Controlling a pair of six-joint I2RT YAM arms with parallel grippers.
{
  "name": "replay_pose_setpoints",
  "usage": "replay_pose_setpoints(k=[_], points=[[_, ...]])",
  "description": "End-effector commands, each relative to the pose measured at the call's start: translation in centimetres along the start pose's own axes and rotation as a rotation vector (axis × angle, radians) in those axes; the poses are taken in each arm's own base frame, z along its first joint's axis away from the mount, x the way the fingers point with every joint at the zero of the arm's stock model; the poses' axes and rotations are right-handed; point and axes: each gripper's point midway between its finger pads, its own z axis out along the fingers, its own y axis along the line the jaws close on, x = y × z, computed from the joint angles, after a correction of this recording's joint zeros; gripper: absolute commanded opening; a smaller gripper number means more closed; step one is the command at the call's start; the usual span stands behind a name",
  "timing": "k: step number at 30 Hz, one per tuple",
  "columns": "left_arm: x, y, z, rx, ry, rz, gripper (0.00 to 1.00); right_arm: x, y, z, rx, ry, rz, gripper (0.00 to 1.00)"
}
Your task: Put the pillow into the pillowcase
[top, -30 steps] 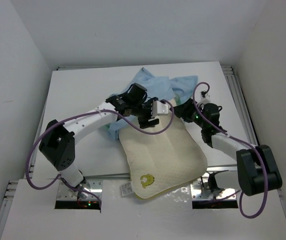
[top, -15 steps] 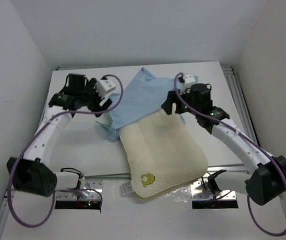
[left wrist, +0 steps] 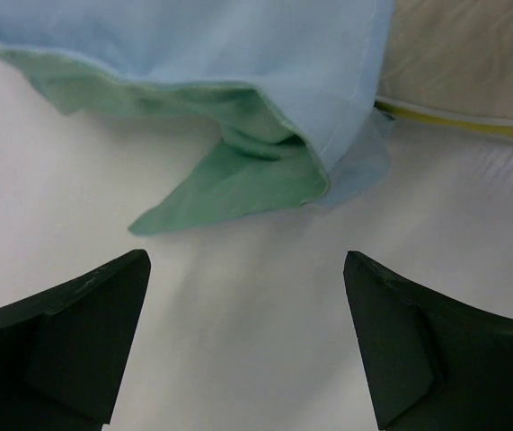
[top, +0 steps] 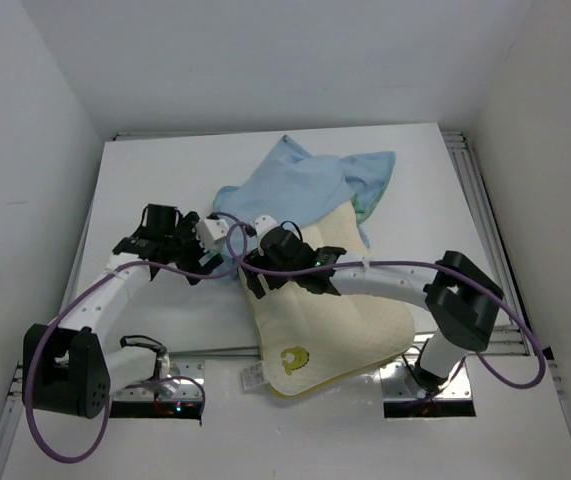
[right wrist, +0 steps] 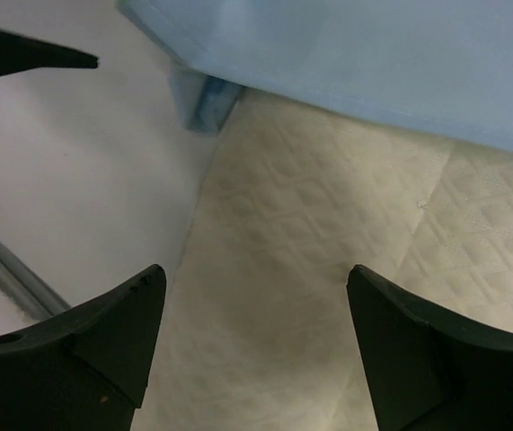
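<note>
The cream pillow [top: 340,300] lies in the middle of the table, its yellow-green mark [top: 292,359] at the near corner. The light-blue pillowcase [top: 300,185] is crumpled over its far end; a sea-green face [left wrist: 238,175] shows under the blue cloth [left wrist: 238,45]. My left gripper [top: 215,262] [left wrist: 245,260] is open over bare table, just left of the pillow's yellow seam [left wrist: 458,121], facing the pillowcase corner. My right gripper [top: 265,266] [right wrist: 255,269] is open over the pillow's quilted far-left part [right wrist: 328,242], holding nothing. The pillowcase edge [right wrist: 373,63] lies just ahead of it.
The white table [top: 155,180] has metal rails along its right side [top: 470,200] and near edge [top: 205,352]. White walls close in on the left, back and right. A black tip of the left gripper [right wrist: 31,54] shows in the right wrist view.
Both grippers have opened. The left arm swung out to the far left, then came back near the pillow. The right arm crossed over the pillow to its far-left corner. The pillowcase was let go.
</note>
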Motion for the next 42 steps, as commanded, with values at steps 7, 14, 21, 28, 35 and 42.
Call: replay_pose_setpoints(k=[7, 14, 21, 28, 35, 42], points=[[-2.4, 0.4, 3.9, 0.019, -0.228, 0.165, 0.89, 1.8, 0.1, 3.9, 0.093, 0.028, 0.108, 0.86], [-3.5, -0.5, 5.6, 0.038, -0.350, 0.157, 0.50, 3.8, -2.7, 5.7, 0.216, 0.053, 0.204, 0.28], [-2.9, -1.7, 5.1, 0.106, -0.300, 0.113, 0.00, -0.1, -3.5, 5.7, 0.034, -0.057, 0.427, 0.00], [-3.0, -2.6, 2.3, 0.206, -0.189, 0.094, 0.00, -15.5, -4.7, -1.6, -0.149, -0.506, 0.479, 0.00], [-5.9, -4.9, -0.9, 0.355, -0.261, 0.094, 0.00, -22.1, -5.3, -7.5, -0.180, -0.755, 0.483, 0.00], [-8.3, -9.8, -4.3, 0.552, -0.373, 0.207, 0.00, -22.7, -8.1, -3.9, -0.039, -0.759, 0.587, 0.00]])
